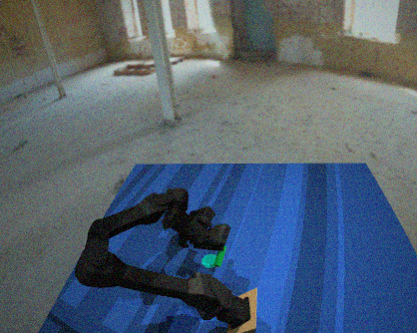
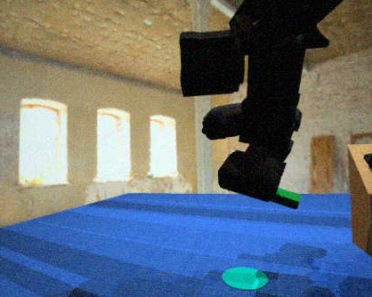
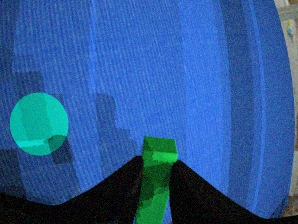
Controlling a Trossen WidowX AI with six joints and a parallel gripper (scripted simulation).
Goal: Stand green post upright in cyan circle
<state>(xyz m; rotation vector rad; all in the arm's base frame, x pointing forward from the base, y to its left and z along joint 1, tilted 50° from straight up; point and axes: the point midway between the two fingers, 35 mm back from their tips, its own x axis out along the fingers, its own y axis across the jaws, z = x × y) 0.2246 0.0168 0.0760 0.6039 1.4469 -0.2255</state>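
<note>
The green post (image 1: 219, 257) (image 2: 289, 196) (image 3: 159, 145) is held in my gripper (image 3: 157, 165) (image 2: 277, 196), which is shut on it. In the exterior view the post juts out to the right of the fingertips, closer to lying flat than upright, its outer end tipped a little down. It hangs above the table. The cyan circle (image 1: 208, 260) (image 2: 238, 278) (image 3: 36, 114) lies flat on the blue table top. In the wrist view the circle is left of the post and apart from it. The post's other end is partly hidden by the gripper.
The table (image 1: 356, 224) (image 2: 122, 222) has a blue striped surface with dark shadows near the circle. The arm's base stands on a wooden block (image 1: 252, 304) (image 2: 359, 209), at the right in the exterior view.
</note>
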